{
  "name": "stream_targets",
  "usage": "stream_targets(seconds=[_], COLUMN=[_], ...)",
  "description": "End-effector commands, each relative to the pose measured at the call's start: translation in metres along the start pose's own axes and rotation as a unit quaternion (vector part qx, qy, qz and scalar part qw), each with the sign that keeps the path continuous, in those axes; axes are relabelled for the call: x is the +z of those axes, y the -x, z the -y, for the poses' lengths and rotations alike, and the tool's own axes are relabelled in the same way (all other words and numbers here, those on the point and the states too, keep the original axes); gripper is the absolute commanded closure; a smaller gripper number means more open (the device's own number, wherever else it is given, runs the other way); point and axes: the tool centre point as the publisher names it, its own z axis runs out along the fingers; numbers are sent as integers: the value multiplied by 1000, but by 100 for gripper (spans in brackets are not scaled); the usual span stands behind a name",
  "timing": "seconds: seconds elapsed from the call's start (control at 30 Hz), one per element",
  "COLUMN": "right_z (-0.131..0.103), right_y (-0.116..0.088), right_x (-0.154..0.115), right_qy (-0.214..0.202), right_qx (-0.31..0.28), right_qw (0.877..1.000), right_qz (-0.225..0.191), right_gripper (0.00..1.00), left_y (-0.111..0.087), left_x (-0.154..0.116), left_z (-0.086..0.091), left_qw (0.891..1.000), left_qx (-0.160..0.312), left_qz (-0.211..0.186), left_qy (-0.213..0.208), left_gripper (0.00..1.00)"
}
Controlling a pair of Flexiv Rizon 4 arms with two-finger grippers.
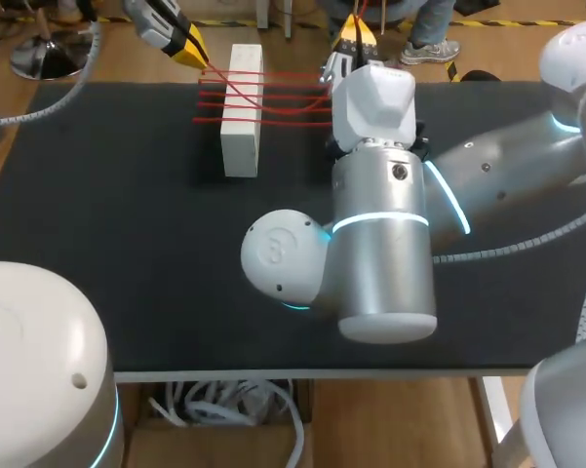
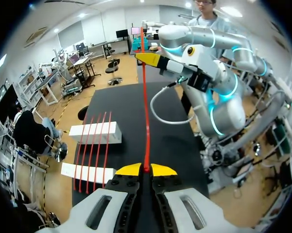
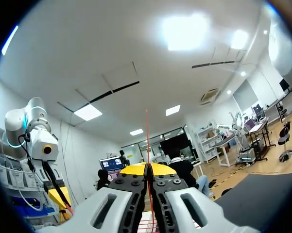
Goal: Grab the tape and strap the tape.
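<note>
Our left gripper [image 1: 190,47] and right gripper [image 1: 356,34] both clench the red tape [image 2: 146,111] hanging between them; too hard a pull could slip the tape.

Desk [image 1: 127,244] topped with black mat, pale front edge. Wood-tone floor [image 1: 107,54] beyond. White ceiling [image 3: 111,48], rectangular light panels [image 3: 87,111] lit.

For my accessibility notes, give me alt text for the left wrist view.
The left end effector pinches a slack red tape that runs over the black table to the right end effector. Beside it, more red strands cross a white block.
</note>
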Motion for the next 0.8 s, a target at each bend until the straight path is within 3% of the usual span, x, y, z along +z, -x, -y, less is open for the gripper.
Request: stream_targets(seconds=[0.03,0.53,0.8], right_z=[-2,-2,-5], right_y=[1,1,-6], right_x=[0,0,-6], right_qy=[-1,-1,-37], right_qx=[0,0,-51], right_qw=[1000,1000,997], right_qz=[0,0,40], right_gripper=[100,100,100], left_y=[1,1,1], left_x=[-1,-1,-1], left_z=[1,1,1], left_qw=[1000,1000,1000], left_qx=[0,0,0], left_qz=[-1,-1,-1], left_qy=[2,2,2], left_gripper=[100,100,100])
